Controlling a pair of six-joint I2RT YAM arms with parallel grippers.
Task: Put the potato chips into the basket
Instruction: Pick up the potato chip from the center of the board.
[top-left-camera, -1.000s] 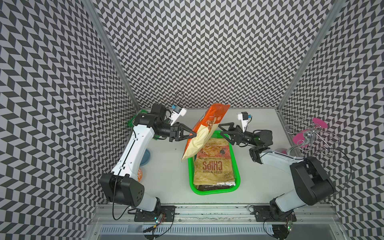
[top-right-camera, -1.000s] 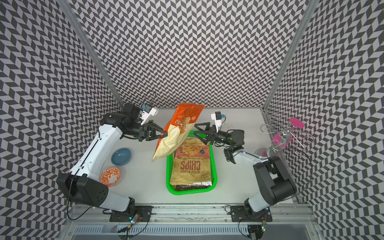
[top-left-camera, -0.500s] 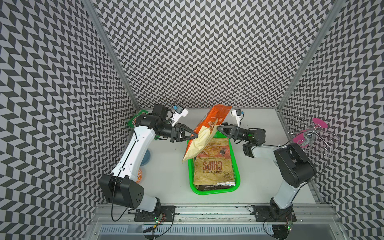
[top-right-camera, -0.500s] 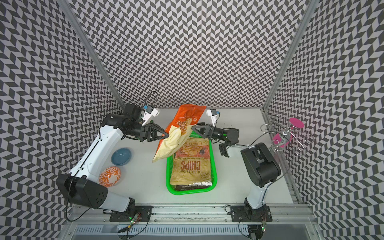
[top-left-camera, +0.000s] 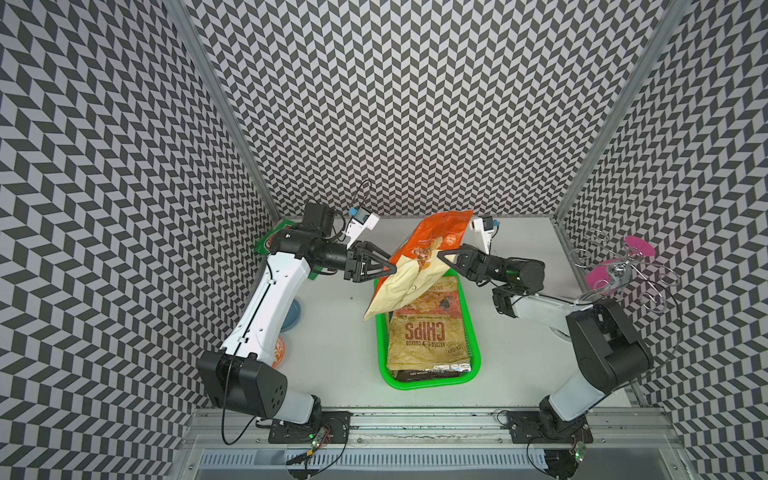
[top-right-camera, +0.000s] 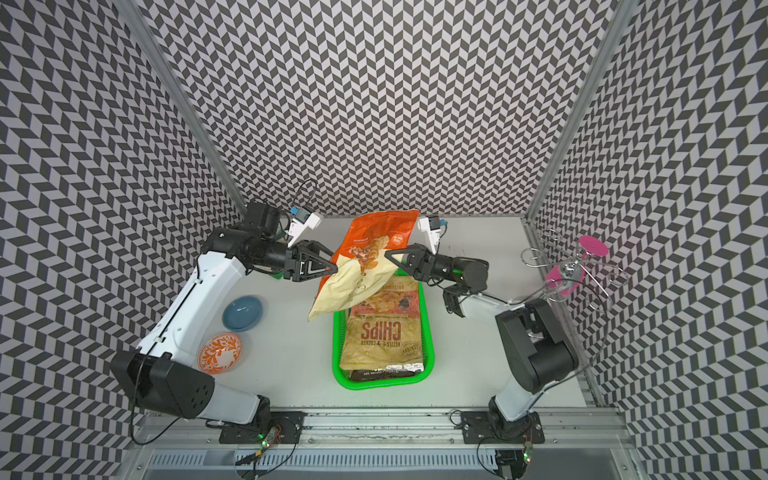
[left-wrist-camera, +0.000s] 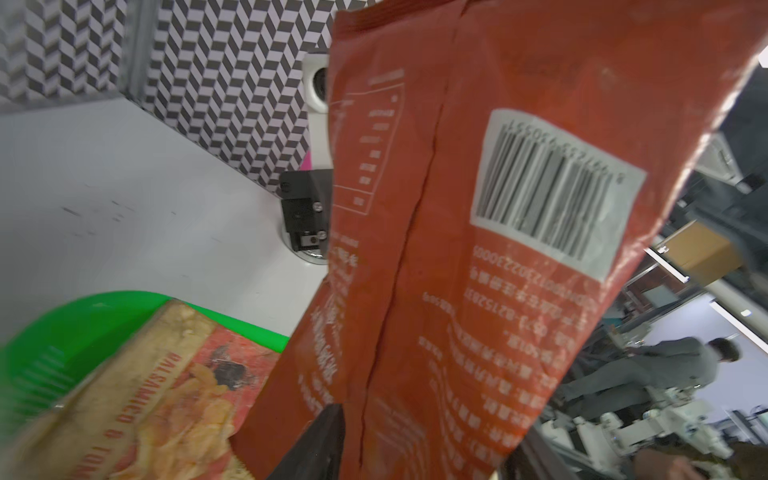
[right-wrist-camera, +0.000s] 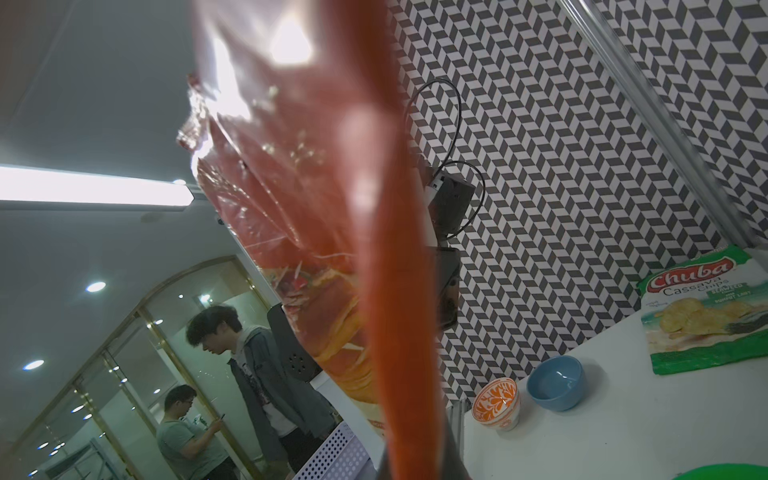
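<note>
An orange bag of potato chips (top-left-camera: 432, 241) (top-right-camera: 374, 237) hangs tilted in the air over the far end of the green basket (top-left-camera: 476, 361) (top-right-camera: 430, 357). My right gripper (top-left-camera: 440, 253) (right-wrist-camera: 415, 465) is shut on the bag's right edge. My left gripper (top-left-camera: 392, 270) (left-wrist-camera: 428, 432) is at the bag's left edge, its jaws standing apart with the bag (left-wrist-camera: 478, 249) between them. In the basket lies a tan CHIPS bag (top-left-camera: 424, 345) on top of other bags. A green-white Chuba bag (right-wrist-camera: 702, 316) lies on the table at the far left.
A blue bowl (top-right-camera: 243, 312) and an orange-patterned bowl (top-right-camera: 219, 353) stand left of the basket beside the left arm. A wire rack with pink discs (top-left-camera: 619, 270) is at the right wall. Patterned walls close in three sides.
My right gripper has moved in to the orange bag and shut on its right edge. My left gripper's jaws have parted. The bag hangs in nearly the same place.
</note>
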